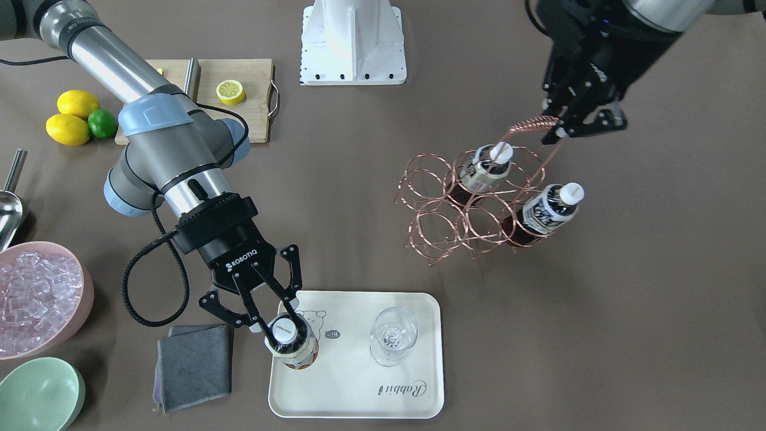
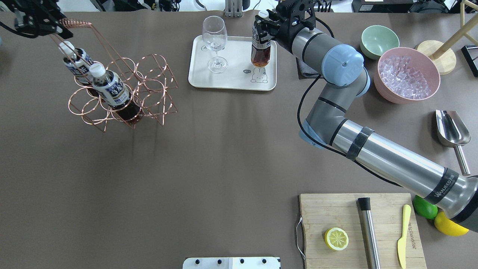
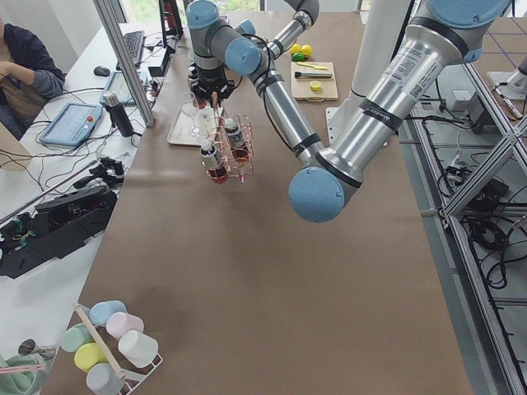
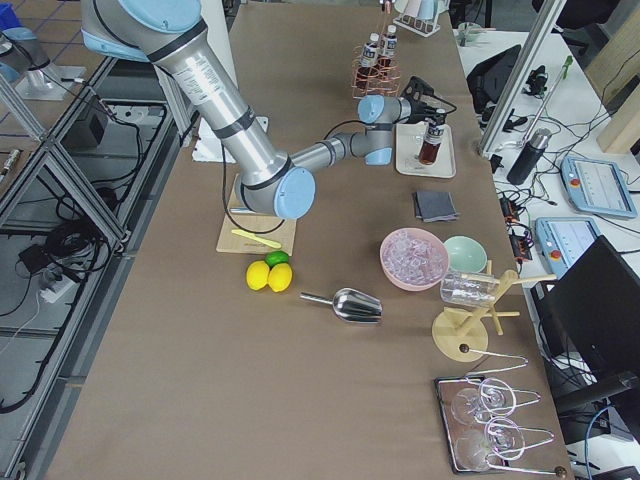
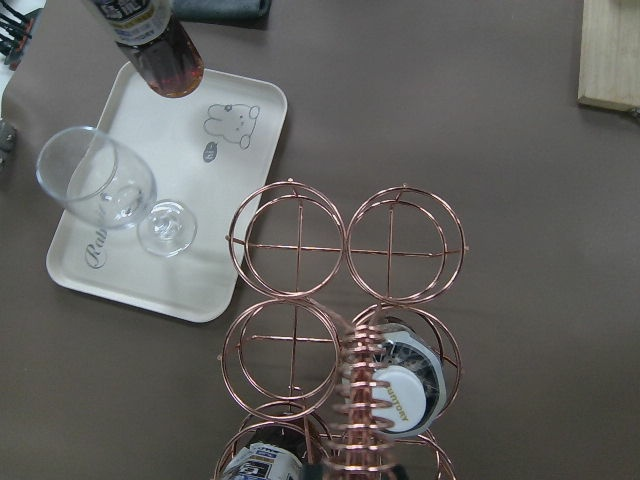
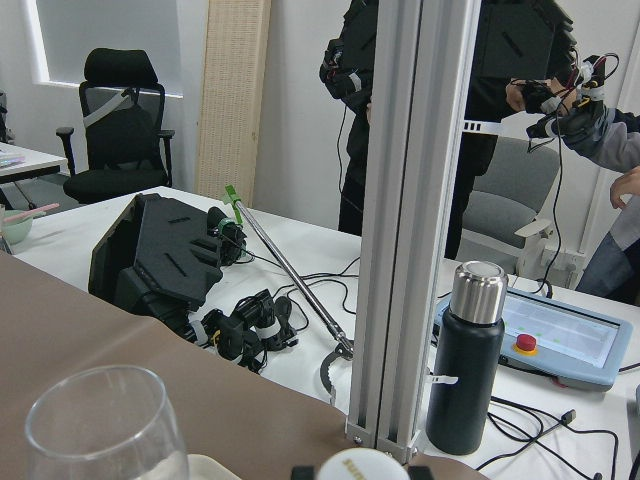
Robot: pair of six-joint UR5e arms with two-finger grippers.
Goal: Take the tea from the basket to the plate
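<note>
My right gripper (image 1: 281, 326) pinches the tea (image 1: 293, 350) at the neck, over the plate (image 1: 359, 389) corner by the bear; I cannot tell if its base touches. I judge this the set-down: next lower, let go, lift straight up. In the front view the rim lies close at 9 o'clock and the glass (image 1: 392, 335) at 3, with room between. My left gripper (image 1: 555, 129) clamps the basket (image 1: 431, 203) handle, two teas inside
</note>
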